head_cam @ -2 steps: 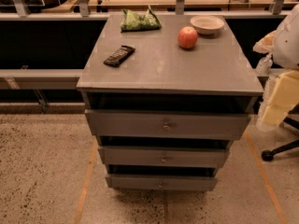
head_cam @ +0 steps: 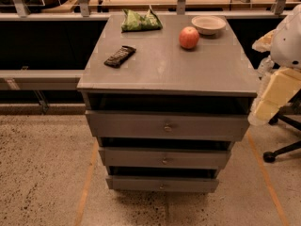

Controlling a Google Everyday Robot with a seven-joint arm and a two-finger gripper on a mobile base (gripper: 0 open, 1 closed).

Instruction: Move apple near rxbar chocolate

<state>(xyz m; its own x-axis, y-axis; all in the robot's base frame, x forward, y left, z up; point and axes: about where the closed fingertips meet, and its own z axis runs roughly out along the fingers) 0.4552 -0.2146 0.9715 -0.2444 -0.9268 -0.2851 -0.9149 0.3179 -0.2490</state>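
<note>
The apple [head_cam: 188,37], round and red-orange, stands on the grey cabinet top [head_cam: 188,72] at the back right, just in front of the beige bowl. The rxbar chocolate [head_cam: 119,56], a flat dark bar with pale print, lies on the left side of the top, well apart from the apple. My gripper [head_cam: 270,100] is part of the white and pale yellow arm at the right edge of the view. It is off the cabinet's right front corner, above the top's level, and holds nothing that I can see.
A shallow beige bowl [head_cam: 208,24] sits at the back right corner. A green snack bag [head_cam: 140,20] lies at the back centre-left. The cabinet has three drawers [head_cam: 167,126] slightly pulled out. An office chair base [head_cam: 282,152] stands on the floor at right. A rail runs behind the cabinet.
</note>
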